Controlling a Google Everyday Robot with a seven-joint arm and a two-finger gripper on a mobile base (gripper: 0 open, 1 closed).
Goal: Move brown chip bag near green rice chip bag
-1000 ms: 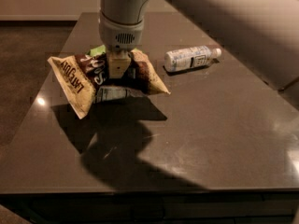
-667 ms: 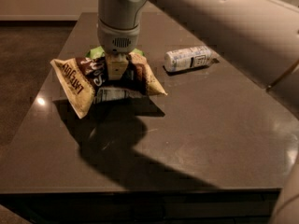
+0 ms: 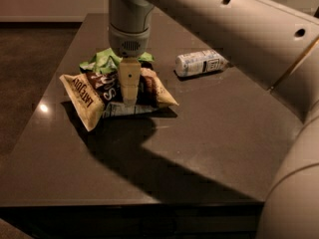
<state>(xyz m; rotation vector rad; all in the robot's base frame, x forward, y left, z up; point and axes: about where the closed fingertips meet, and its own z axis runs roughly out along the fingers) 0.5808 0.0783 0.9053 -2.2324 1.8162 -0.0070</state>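
Note:
The brown chip bag [image 3: 94, 91] lies crumpled on the dark table [image 3: 209, 148], left of centre, with its cream "LATE JULY" end pointing to the front left. My gripper [image 3: 128, 94] comes straight down onto the bag's dark middle and is wide open, with one pale finger [image 3: 129, 81] in view. The green rice chip bag [image 3: 103, 61] sits directly behind the brown bag and touches its far edge; the gripper's wrist partly hides it.
A clear plastic bottle with a white label [image 3: 200, 62] lies on its side to the right of the bags. My arm [image 3: 259, 29] crosses the upper right of the view. The table's front edge [image 3: 129, 202] is near, and the left edge [image 3: 47, 91] is beside the brown bag.
My gripper and the brown chip bag have moved down and slightly toward the front. More of the green bag now shows behind them. The bottle has not moved.

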